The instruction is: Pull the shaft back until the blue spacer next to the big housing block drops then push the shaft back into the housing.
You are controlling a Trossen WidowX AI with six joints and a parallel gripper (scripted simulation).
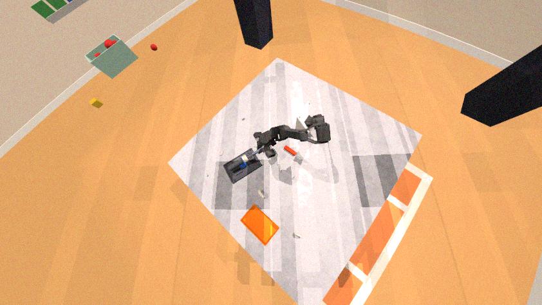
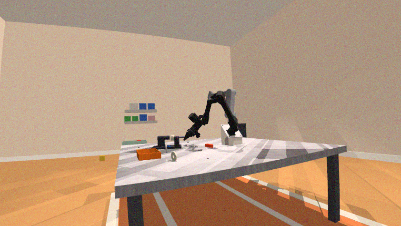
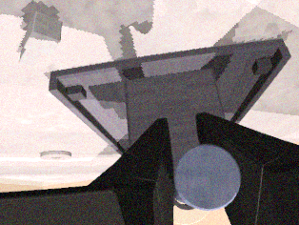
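Note:
My gripper (image 2: 185, 138) (image 3: 181, 125) is shut on the blue-grey shaft (image 1: 257, 150) (image 2: 181, 137) (image 3: 208, 177), whose round end shows in the wrist view. The big dark housing block (image 2: 162, 141) stands at the fixture's far end, and a smaller dark block (image 2: 176, 141) stands nearer the gripper. The blue spacer (image 1: 243, 165) (image 2: 169, 146) lies low between the blocks, off the shaft line. A white spacer (image 1: 245, 158) (image 2: 172, 137) is still up on the shaft beside the smaller block. The shaft's inner end is too small to make out.
An orange tray (image 1: 259, 224) (image 2: 148, 155) is near the table edge. A red block (image 1: 289, 150) (image 2: 208, 145) lies near the arm. A pale ring (image 2: 174, 156) stands on edge, and another pale piece (image 1: 261, 194) lies between fixture and tray.

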